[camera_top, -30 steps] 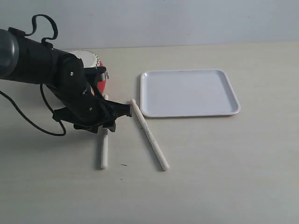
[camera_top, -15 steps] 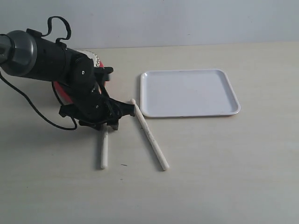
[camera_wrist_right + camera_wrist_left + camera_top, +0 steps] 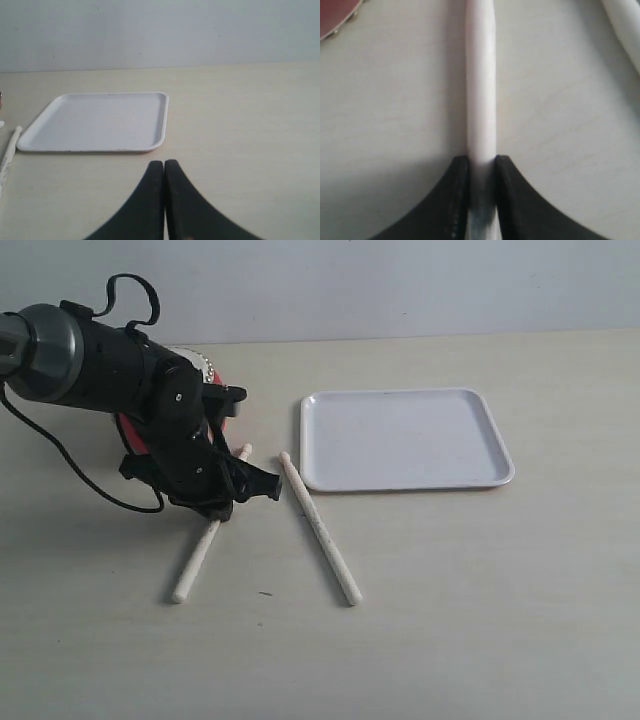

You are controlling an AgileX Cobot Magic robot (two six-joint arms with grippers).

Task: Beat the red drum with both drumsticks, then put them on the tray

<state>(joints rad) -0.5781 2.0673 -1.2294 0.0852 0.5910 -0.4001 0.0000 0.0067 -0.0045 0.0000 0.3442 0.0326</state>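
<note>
One pale wooden drumstick tight in the left gripper; right gripper closed, empty; second drumstick, print illegible.

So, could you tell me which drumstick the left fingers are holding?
The drumstick beside the red drum, pinched between the left fingers; the other drumstick lies free, nearer the tray.

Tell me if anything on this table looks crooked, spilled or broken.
Nothing is spilled or broken. The two sticks splay apart: one drumstick is pinched in the left gripper's fingers beside the red drum, the other drumstick lies loose near the tray.
</note>
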